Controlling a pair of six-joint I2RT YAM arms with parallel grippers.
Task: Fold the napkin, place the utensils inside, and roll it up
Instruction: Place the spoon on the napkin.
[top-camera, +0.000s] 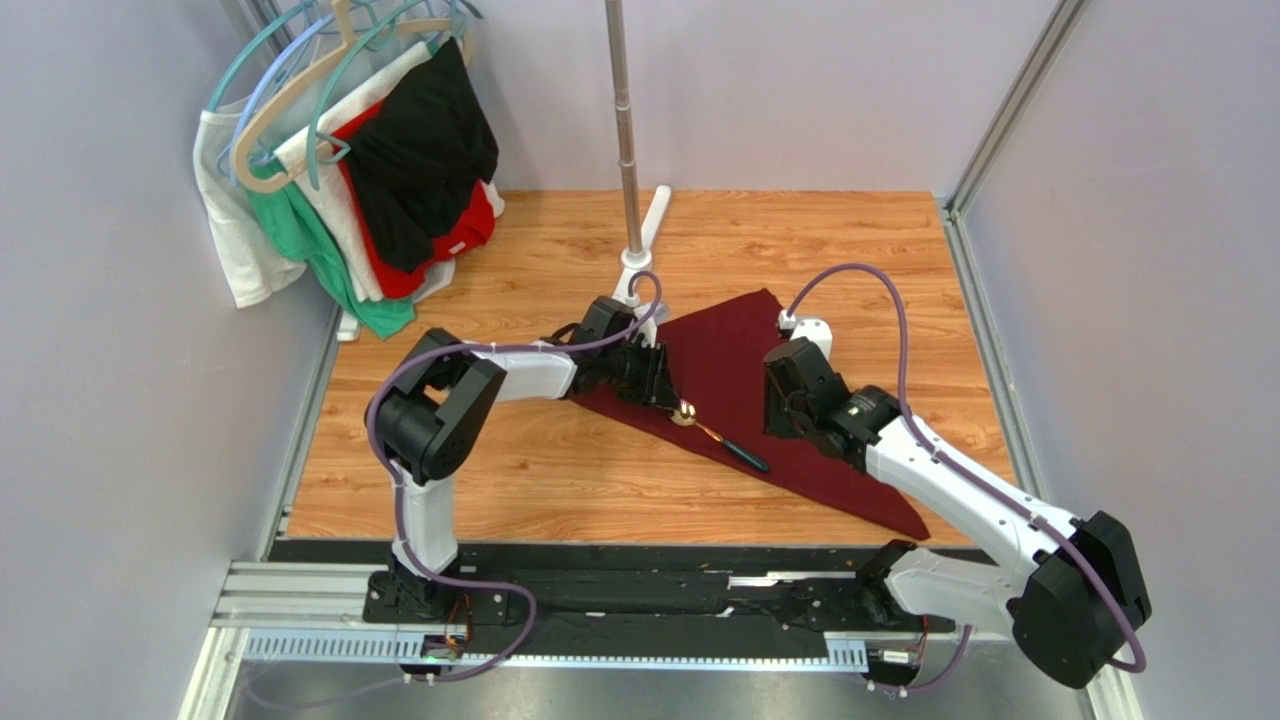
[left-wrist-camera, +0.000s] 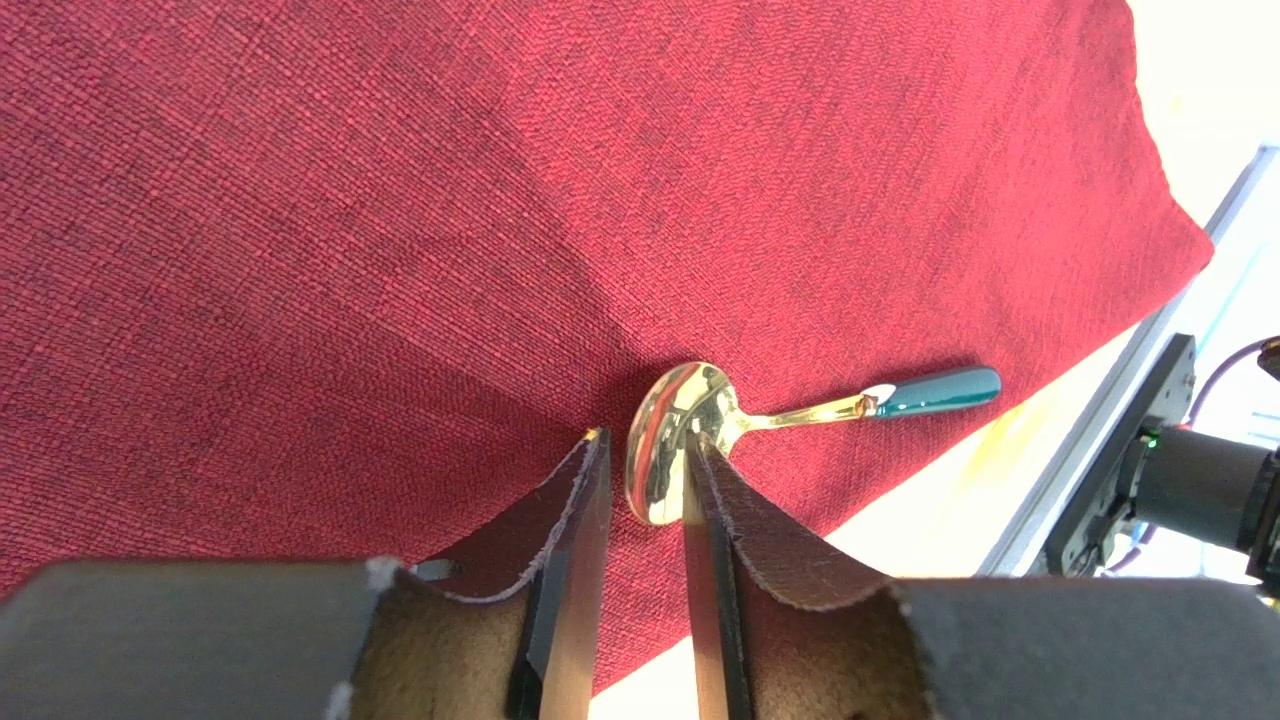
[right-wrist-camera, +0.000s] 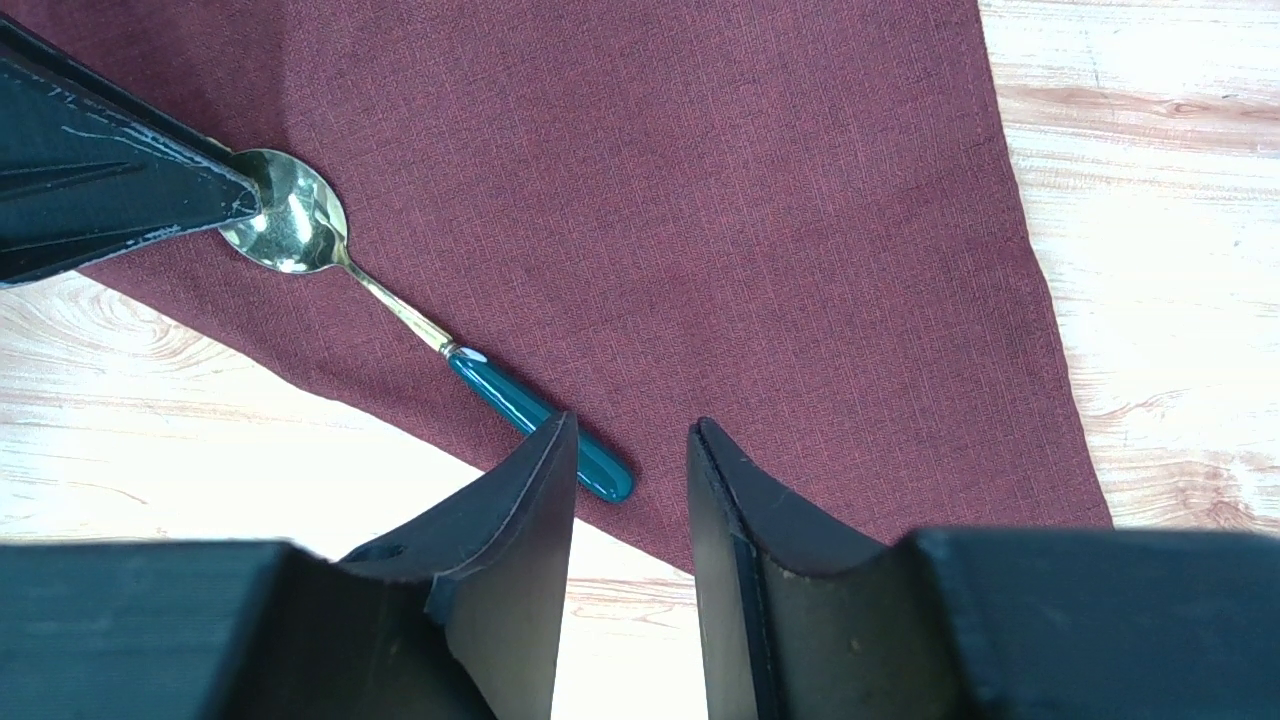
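Looking dark overhead, the spoon handle (right-wrist-camera: 538, 425) reads teal up close.

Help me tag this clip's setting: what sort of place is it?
Probably a robotics lab test cell: plain grey panel walls, a left arm and right arm on a rail edging a wooden tabletop, and hung clothes as props.

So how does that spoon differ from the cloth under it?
The spoon is hard and shiny, gold bowl on a dark teal handle; the napkin is soft, matte, plain maroon. The spoon is slim and short; the napkin is far broader. The spoon is a straight line; the napkin lies as a flat triangle. Both rest on the wooden table, spoon atop napkin.
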